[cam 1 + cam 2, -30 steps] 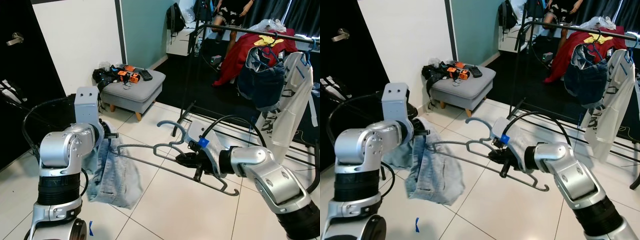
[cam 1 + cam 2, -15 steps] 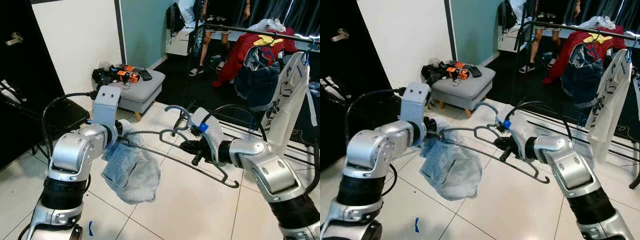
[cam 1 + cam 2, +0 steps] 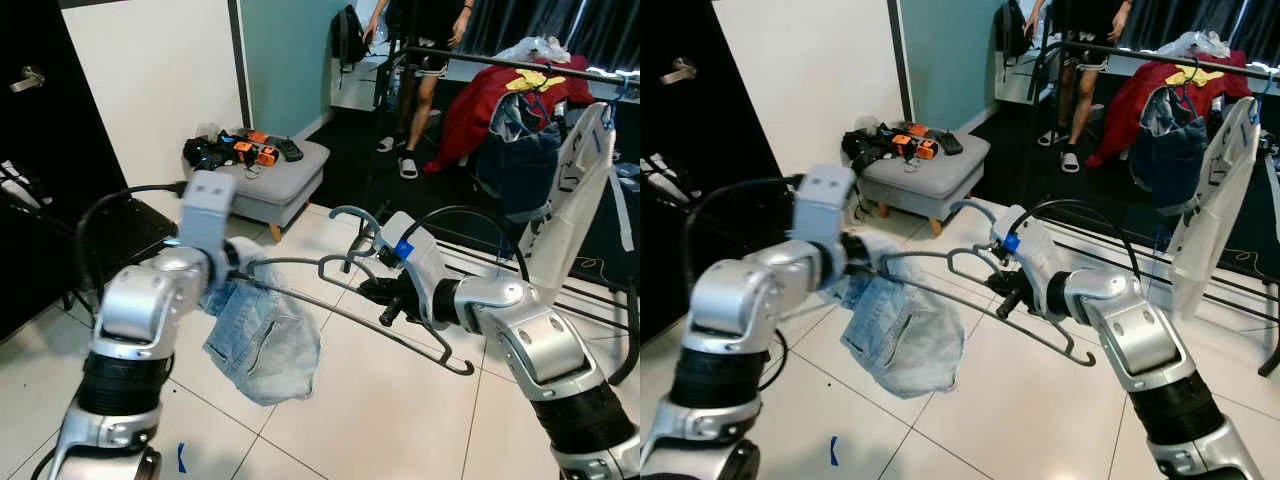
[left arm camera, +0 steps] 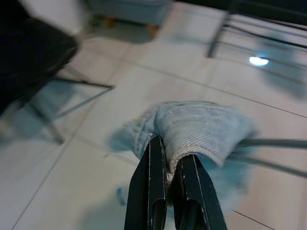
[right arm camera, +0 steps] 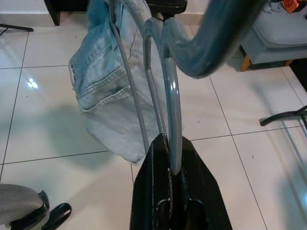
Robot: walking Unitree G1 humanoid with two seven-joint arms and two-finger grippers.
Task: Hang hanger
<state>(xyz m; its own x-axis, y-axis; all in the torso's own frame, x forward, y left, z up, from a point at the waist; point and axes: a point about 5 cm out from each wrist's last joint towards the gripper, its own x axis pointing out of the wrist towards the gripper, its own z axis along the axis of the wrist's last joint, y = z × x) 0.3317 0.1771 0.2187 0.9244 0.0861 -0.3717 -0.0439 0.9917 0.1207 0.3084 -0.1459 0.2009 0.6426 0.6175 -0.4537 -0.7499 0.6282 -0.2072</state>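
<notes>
Hanger (image 3: 350, 300) hangs in mid-air between both arms: right gripper (image 5: 169, 165) clamps its neck, left gripper (image 4: 168, 165) pinches the denim shorts (image 3: 262, 335) on its far end. Risk: they slide off before the clothes rail (image 3: 520, 65), well apart.

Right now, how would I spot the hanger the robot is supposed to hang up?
Look above the white tiled floor, between the two silver arms. The grey hanger spans them, gripped by the right gripper, unlike the hangers on the clothes rail behind, with pale denim shorts dangling from its far end.
</notes>
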